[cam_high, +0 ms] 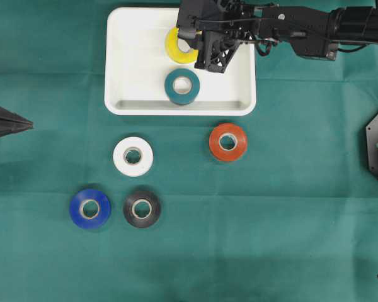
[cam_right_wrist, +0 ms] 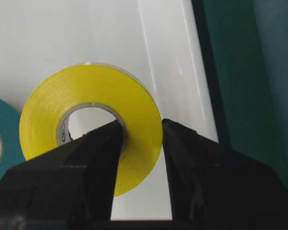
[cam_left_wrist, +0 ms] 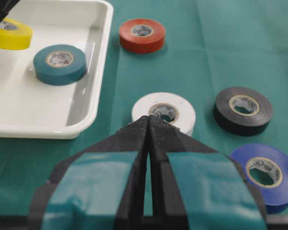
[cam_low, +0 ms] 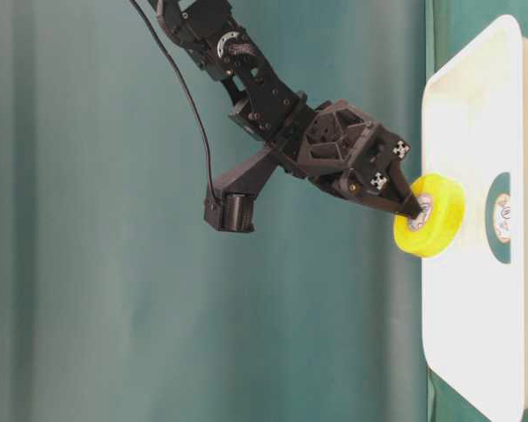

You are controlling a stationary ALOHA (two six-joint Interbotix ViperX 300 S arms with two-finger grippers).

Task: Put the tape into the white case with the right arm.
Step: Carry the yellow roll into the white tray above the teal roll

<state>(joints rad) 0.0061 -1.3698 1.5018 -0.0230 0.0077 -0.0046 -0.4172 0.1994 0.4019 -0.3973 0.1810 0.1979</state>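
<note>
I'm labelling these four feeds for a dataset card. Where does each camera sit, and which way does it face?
Overhead: above the table, looking straight down at the shallow white plastic tray; both arms show.
Table-level: low, image turned sideways, facing the right gripper and its yellow tape roll.
Left wrist: behind the left gripper, facing loose rolls and tray.
Right wrist: behind the right jaws, looking down at the tray.
All four views share the yellow roll.

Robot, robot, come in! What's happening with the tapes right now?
Right gripper shut on yellow tape, above the white case. Left gripper shut, idle. Teal tape already inside. Nothing blocking.
</note>
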